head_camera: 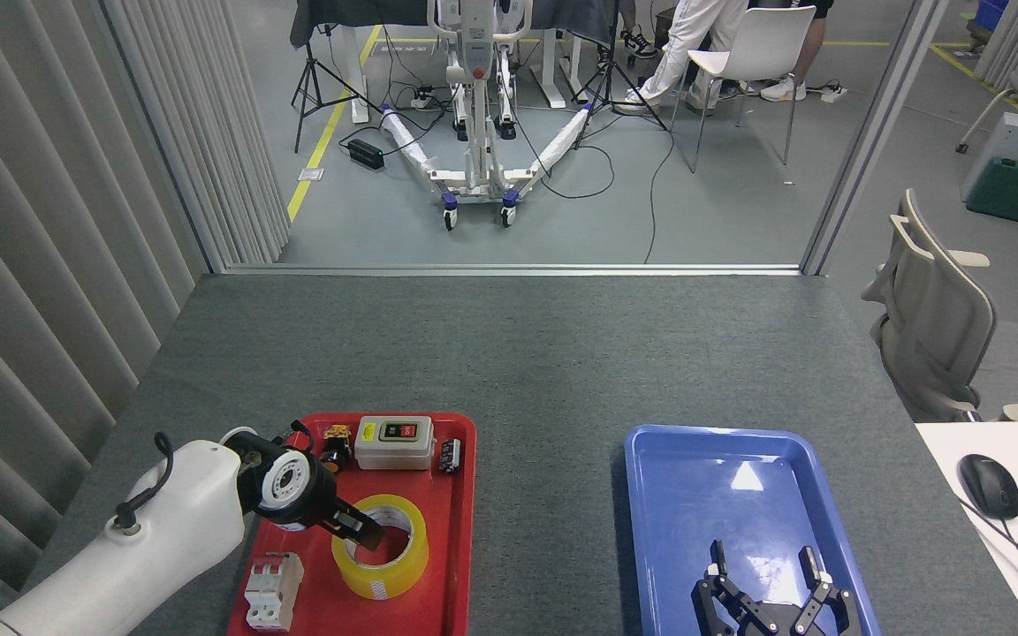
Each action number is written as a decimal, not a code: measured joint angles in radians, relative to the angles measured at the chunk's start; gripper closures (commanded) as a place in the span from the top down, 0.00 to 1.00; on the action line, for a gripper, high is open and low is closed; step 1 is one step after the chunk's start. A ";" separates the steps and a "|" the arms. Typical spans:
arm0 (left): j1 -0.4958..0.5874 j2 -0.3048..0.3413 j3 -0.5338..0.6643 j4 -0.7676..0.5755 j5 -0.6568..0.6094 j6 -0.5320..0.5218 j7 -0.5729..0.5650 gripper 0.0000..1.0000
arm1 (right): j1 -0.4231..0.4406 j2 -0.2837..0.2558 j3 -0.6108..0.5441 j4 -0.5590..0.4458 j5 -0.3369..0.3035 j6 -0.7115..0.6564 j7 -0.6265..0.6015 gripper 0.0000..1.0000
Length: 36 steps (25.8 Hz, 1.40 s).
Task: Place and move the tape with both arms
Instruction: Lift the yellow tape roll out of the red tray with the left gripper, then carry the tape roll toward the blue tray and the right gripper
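Note:
The yellow tape roll (383,565) lies flat in the red tray (452,530), its white core facing up. My left gripper (360,530) reaches down onto the roll's left rim. One dark finger (370,536) dips into the core hole, and the other finger is hidden behind the wrist, so I cannot make out how the jaws stand. My right gripper (763,565) hovers over the near end of the blue tray (650,495), open, with nothing between its fingers.
The red tray also holds a grey switch box (394,442), a yellow-topped push button (335,444), a small black part (449,455) and a white circuit breaker (273,590). A mouse (989,486) lies on the white desk at right.

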 measured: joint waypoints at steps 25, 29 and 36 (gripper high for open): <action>-0.042 -0.120 0.157 -0.062 0.008 -0.482 0.057 0.00 | 0.006 -0.007 0.001 0.000 0.000 0.000 -0.011 1.00; -0.007 -0.248 0.177 -0.034 0.028 -0.660 0.134 0.00 | 0.005 -0.024 0.000 0.000 0.000 -0.066 -0.044 1.00; 0.096 -0.455 0.266 0.218 0.307 -0.708 0.168 0.00 | 0.038 -0.074 -0.053 -0.018 0.019 -0.529 -0.089 1.00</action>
